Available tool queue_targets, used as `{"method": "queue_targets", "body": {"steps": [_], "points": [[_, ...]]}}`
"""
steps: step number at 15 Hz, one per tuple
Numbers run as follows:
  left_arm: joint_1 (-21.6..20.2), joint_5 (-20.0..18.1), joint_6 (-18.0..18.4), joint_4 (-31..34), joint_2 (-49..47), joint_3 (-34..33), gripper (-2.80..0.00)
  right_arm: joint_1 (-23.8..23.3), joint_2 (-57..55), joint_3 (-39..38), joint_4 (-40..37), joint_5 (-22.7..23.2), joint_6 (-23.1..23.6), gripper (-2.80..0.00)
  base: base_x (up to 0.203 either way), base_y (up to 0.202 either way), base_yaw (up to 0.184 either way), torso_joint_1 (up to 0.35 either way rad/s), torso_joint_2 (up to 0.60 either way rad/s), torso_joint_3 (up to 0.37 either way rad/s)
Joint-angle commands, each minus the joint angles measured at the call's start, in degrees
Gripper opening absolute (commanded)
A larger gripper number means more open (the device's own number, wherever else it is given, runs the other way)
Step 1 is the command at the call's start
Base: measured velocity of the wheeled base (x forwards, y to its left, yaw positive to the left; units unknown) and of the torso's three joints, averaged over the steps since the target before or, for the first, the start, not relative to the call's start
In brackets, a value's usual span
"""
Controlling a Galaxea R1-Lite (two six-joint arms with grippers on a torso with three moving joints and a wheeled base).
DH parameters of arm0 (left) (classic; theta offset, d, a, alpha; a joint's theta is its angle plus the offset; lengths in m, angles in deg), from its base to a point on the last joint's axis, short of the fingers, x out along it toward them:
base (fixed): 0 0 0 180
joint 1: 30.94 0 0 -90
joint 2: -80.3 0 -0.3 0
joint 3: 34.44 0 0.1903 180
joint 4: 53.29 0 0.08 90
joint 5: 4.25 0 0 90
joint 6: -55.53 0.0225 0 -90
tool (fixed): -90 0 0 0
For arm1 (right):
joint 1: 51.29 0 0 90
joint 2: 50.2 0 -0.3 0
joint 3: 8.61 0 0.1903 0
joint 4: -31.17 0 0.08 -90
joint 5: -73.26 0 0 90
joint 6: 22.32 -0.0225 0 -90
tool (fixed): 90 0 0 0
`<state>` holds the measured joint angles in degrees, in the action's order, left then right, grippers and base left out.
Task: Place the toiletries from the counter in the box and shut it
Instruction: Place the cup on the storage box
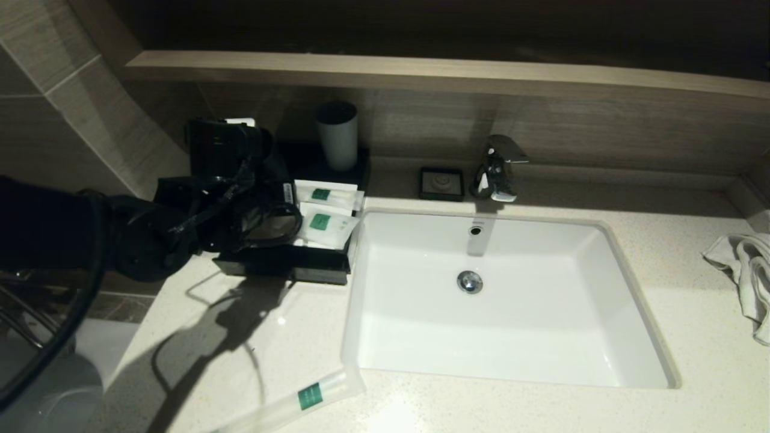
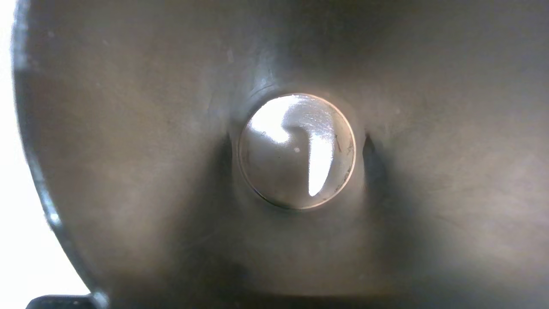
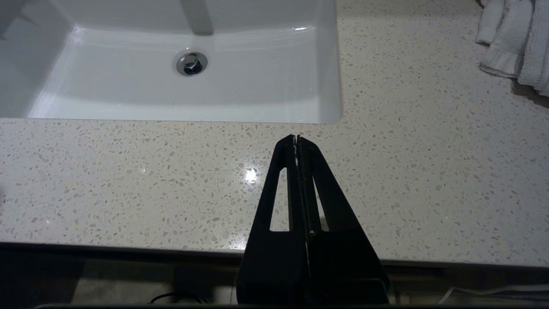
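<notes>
One long slim frosted packet with a green label (image 1: 301, 400) lies on the speckled counter (image 1: 541, 409) near the front edge, left of the sink. Two more packets (image 1: 325, 193) (image 1: 326, 224) lie in the black box (image 1: 289, 267) at the sink's left. My left gripper (image 1: 258, 222) hovers over the box's left half, hiding it. A dark tumbler (image 1: 283, 225) lies on its side at the gripper, and the left wrist view looks straight into the tumbler (image 2: 128, 150) at its shiny round bottom. My right gripper (image 3: 296, 138) is shut and empty above the counter's front edge.
A grey tumbler (image 1: 337, 137) stands on the box's back part. Against the back wall are a small black square dish (image 1: 441, 183) and a chrome faucet (image 1: 498, 168). The white sink (image 1: 421, 337) fills the middle. A crumpled white towel (image 1: 746, 270) lies at the far right.
</notes>
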<state>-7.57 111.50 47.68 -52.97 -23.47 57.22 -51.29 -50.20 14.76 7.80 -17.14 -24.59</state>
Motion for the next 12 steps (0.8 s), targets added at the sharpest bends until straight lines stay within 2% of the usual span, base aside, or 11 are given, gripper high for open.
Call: {"method": "queue_targets", "body": {"steps": [1, 12], "points": [[0.0, 0.2, -0.1, -0.1, -1.0, 1.3, -2.8, 0.0, -0.1, 0.0, 0.0, 0.0, 0.0, -2.8, 0.0, 0.0, 0.0, 0.0, 0.0, 0.0], [0.0, 0.3, 0.7, -0.3, -4.2, 6.5, -2.8, 0.0, -0.1, 0.0, 0.0, 0.0, 0.0, -2.8, 0.0, 0.0, 0.0, 0.0, 0.0, 0.0]]}}
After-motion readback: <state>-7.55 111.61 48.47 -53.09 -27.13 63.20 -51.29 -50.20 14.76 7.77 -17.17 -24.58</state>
